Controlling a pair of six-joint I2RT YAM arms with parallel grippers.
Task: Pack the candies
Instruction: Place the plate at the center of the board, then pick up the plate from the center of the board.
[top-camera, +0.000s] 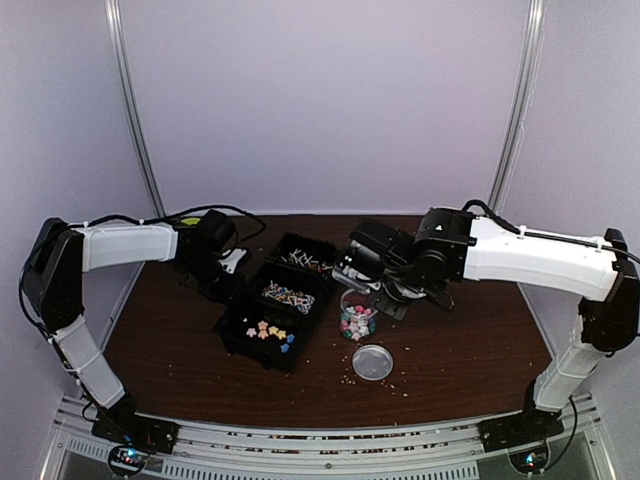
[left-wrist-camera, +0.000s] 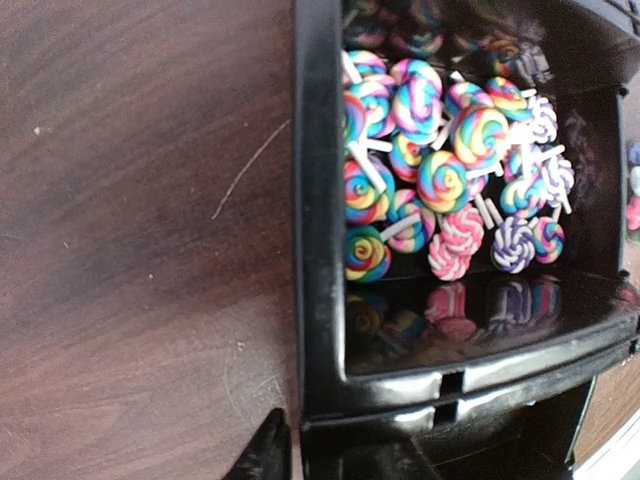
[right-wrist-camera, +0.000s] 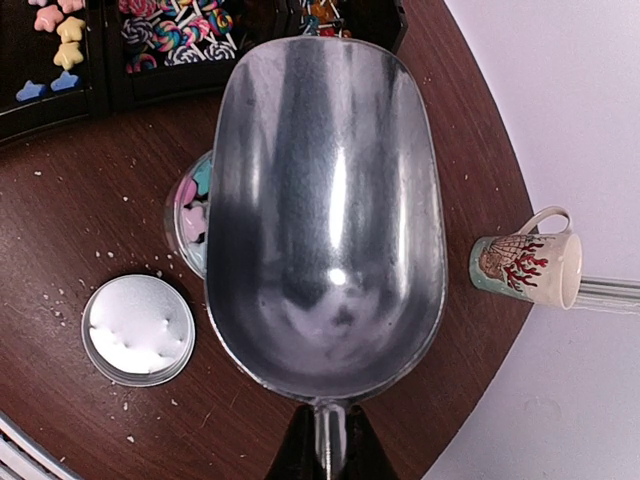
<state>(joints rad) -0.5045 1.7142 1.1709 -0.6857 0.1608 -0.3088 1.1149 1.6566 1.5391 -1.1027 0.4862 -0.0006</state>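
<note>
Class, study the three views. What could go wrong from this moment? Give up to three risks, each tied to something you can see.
1. The empty scoop in the right gripper is wider than the open jar beneath it, so anything tipped from it may miss the rim.
2. A low pass could knock the jar over and scatter its candies; the lid lies off beside it.
3. The mug sits at the table edge; an arm sweep might push it off.

Counter (top-camera: 450, 340): dark brown wood grain.
Tray (top-camera: 232, 338): black, three compartments, centre-left.
Jar (top-camera: 357, 322): clear, right of tray.
Lid (top-camera: 372, 361): round, near jar.
Crumbs (top-camera: 350, 378): pale, scattered.
</note>
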